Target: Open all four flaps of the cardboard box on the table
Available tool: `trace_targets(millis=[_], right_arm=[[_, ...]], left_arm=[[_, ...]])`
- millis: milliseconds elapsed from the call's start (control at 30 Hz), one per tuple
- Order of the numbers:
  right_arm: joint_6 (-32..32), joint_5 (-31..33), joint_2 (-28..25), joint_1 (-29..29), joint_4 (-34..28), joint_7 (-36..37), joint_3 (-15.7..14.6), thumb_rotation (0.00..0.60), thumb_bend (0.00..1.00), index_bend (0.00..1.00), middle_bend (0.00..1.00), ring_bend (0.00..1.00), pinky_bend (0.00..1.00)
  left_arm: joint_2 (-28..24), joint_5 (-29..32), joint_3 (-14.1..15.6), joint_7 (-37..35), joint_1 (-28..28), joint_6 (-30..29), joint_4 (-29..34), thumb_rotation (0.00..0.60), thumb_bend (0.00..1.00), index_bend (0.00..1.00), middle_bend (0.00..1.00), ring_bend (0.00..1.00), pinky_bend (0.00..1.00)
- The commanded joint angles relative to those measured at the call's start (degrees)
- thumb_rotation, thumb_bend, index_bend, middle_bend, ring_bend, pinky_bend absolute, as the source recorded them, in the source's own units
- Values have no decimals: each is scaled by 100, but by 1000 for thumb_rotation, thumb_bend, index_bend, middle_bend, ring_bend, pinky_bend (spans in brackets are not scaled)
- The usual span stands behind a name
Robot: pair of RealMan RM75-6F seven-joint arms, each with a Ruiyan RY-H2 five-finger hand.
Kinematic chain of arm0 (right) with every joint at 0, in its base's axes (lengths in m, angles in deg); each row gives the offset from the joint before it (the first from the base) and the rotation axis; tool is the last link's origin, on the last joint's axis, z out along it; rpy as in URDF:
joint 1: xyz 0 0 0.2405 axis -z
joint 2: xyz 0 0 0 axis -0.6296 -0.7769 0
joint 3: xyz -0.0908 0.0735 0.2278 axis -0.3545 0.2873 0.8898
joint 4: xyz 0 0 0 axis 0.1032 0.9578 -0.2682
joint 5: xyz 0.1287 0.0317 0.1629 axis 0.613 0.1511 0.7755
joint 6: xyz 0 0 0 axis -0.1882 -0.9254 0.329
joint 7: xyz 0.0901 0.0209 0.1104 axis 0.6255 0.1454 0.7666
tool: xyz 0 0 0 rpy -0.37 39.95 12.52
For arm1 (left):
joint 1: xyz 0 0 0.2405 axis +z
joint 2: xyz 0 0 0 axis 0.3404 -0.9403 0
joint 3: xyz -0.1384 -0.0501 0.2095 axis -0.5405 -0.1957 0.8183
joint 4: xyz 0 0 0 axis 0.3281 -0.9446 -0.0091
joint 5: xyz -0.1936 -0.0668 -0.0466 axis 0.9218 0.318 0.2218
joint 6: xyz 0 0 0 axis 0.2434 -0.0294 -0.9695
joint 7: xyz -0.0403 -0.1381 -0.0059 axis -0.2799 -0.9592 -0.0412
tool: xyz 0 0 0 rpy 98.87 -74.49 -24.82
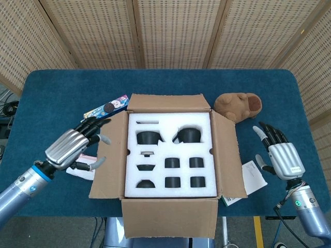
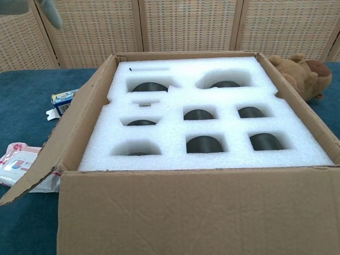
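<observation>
Cardboard box sits mid-table, toward the front edge, all four flaps folded out. Near flap hangs down over the front edge of the table, far flap is folded back behind the box, left flap and right flap splay outward. White foam insert fills the box, with dark parts seated in its cutouts.

Left hand hovers over the table just left of the left flap, fingers spread and extended, holding nothing; from the head view I can't tell whether the fingertips touch the flap. Chest view only catches a sliver of it at the top left corner.

Right hand is near the right edge of the table, well apart from the box, palm flat, fingers straight and apart, empty.

Other stuff on the table:
- cookie pack off the box's back left corner
- pink-and-white packet under the left hand, by the left flap
- brown plush toy off the back right corner
- white paper between right flap and right hand
- something green-edged poking out under the right flap, too hidden to identify
</observation>
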Motion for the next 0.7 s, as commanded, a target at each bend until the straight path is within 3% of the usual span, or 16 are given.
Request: trace_targets(millis=[33, 167, 700], right_arm=[[-2, 61, 43, 6, 47, -54, 16, 600, 466, 4, 22, 0, 112], [16, 165, 112, 14, 108, -149, 26, 600, 466, 4, 22, 0, 112], [-384, 163, 328, 222, 251, -550, 2, 600, 466, 4, 23, 0, 112]], left_arm=[[379, 743, -49, 1069, 758, -904, -24, 248, 383, 294, 29, 0, 0], [619, 924, 67, 1503, 1249, -1514, -269, 315, 382, 285, 29, 0, 0], [1293, 1058, 346, 1884, 2498, -2601, -1009, 343, 383, 283, 29, 0, 0]])
